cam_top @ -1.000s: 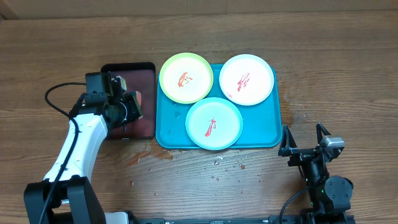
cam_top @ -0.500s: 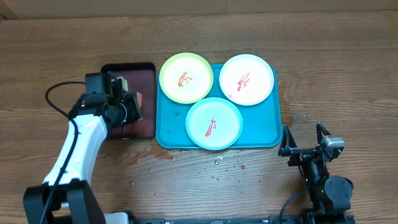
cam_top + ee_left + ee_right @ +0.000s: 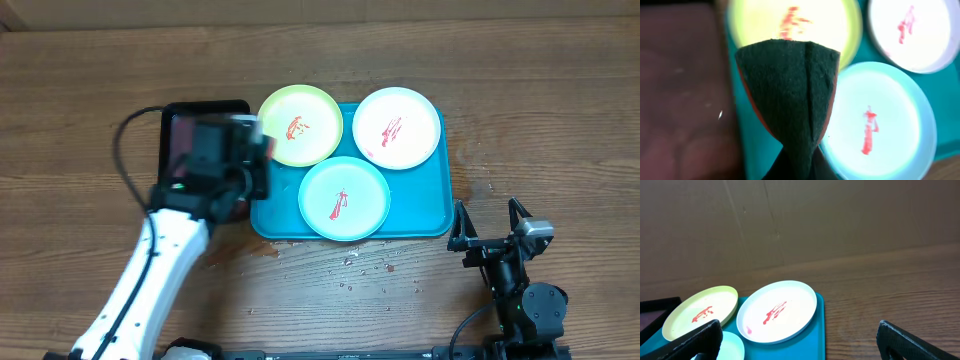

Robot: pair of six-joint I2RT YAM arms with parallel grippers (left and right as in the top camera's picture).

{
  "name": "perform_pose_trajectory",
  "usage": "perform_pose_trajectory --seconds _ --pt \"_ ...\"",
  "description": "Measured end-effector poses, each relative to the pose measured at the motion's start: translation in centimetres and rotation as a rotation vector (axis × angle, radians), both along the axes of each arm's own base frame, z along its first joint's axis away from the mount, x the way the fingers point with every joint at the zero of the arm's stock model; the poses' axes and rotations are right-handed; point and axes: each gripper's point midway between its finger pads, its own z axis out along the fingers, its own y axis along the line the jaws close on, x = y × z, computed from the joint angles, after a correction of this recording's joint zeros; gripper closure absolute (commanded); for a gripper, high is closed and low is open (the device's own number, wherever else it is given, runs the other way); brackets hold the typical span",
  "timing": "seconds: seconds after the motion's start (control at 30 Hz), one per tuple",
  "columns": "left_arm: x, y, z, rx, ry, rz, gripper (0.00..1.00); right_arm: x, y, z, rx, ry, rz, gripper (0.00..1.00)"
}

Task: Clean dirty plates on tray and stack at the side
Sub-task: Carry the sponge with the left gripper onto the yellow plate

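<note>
now the left gripper (image 3: 245, 150), clenched on a dark cloth (image 3: 789, 95), must lower onto the smeared yellow-green plate (image 3: 300, 125); right gripper (image 3: 487, 215) gapes idle.

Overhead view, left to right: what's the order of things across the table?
dark-red tray → yellow-green plate → mint plate → white plate → right gripper, fingers open. All three plates sit on the turquoise tray.
</note>
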Motion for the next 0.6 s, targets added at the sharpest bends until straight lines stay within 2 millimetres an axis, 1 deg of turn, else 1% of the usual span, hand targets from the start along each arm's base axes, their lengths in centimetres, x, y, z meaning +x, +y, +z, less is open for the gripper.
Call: perform_pose_trajectory --seconds 0.03,0.1,0.23,0.4,0.6 --pt "0.2 -0.8 0.0 0.003 0.002 -0.012 0.96 0.0 0.0 0.0 0.0 0.0 0.0 0.0" --pt "0.9 -1.8 -0.1 0.011 0.008 -0.022 0.96 0.0 0.0 0.0 0.0 0.0 0.0 0.0" --pt "3.5 -2.6 -0.8 0.027 0.032 -0.004 0.96 0.0 0.0 0.0 0.0 0.0 0.0 0.0" --pt "7.0 -3.5 -3.3 0.052 0.086 0.008 0.96 0.0 0.0 0.0 0.0 0.0 0.0 0.0" --pt "9.9 -4.3 -6.4 0.082 0.133 0.015 0.96 0.0 0.0 0.0 0.0 0.0 0.0 0.0"
